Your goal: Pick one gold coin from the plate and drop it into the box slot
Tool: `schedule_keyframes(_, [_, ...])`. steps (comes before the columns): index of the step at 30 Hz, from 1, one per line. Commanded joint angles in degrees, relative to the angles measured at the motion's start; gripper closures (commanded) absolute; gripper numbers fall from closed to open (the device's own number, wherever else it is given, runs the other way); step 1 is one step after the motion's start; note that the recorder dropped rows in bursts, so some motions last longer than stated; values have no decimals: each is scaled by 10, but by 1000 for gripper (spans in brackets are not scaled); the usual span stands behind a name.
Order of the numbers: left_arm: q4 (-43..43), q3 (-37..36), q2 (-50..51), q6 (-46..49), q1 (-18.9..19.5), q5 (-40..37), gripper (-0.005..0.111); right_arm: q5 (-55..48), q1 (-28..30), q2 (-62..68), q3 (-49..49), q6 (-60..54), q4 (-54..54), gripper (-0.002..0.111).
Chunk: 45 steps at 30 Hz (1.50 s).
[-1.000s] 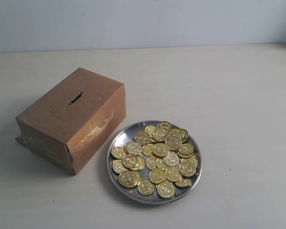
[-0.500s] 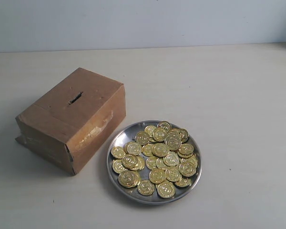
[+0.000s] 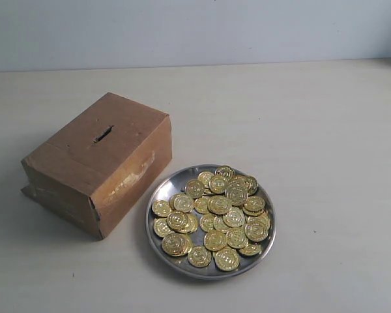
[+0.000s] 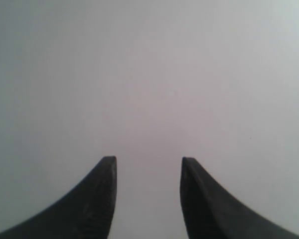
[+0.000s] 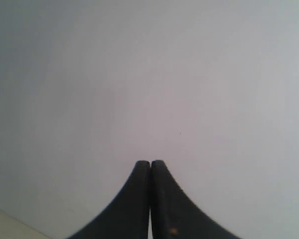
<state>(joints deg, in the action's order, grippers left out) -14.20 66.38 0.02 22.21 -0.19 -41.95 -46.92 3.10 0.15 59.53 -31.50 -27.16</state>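
A round silver plate [image 3: 161, 193] lies on the table in the exterior view, heaped with several gold coins [image 3: 219, 204]. Left of it stands the brown cardboard box [image 3: 127, 171], with its dark slot [image 3: 103, 135] in the top face. Neither arm shows in the exterior view. In the left wrist view my left gripper [image 4: 149, 160] is open, with nothing between its black fingers [image 4: 98, 199] and only a blank pale surface ahead. In the right wrist view my right gripper [image 5: 150, 162] is shut, fingertips together, holding nothing. Plate, coins and box are out of both wrist views.
The pale table [image 3: 326, 130] stretches to a light wall [image 3: 195, 29] at the back. A sliver of table edge [image 5: 10, 224] shows in the corner of the right wrist view.
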Motion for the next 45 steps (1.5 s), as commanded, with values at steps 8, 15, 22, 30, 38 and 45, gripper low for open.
schedule_keyframes(8, [3, -83, 0, 0, 6, 6, 65, 108, 2, -2, -30, 2, 73, 108])
schedule_keyframes(15, [7, -234, 0, 0, 52, 268, 65, 436, 2, -2, -127, 2, 168, 108])
schedule_keyframes(22, [36, -354, 0, 0, 75, 373, 65, 478, 2, -2, -240, 2, 295, 108])
schedule_keyframes(30, [66, -498, 0, 0, 75, 460, 65, 567, 2, -2, -426, 2, 307, 108])
schedule_keyframes(38, [106, -625, 0, 0, 49, 512, 65, 595, 2, -2, -577, 2, 307, 108])
schedule_keyframes(45, [113, -664, 0, 0, 41, 492, 65, 578, 2, -2, -595, 2, 307, 108])
